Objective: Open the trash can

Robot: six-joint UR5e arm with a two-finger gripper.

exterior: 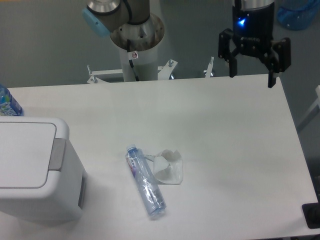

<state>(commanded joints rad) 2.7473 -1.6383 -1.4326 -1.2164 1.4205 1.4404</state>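
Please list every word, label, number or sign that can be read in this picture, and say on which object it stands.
No text can be read.
Bottle lying on the table: blue label, print too blurred.
Bottle at the left edge: label too blurred.
Sticker on the robot base: red and white, too small.
Trash can: no marking visible.
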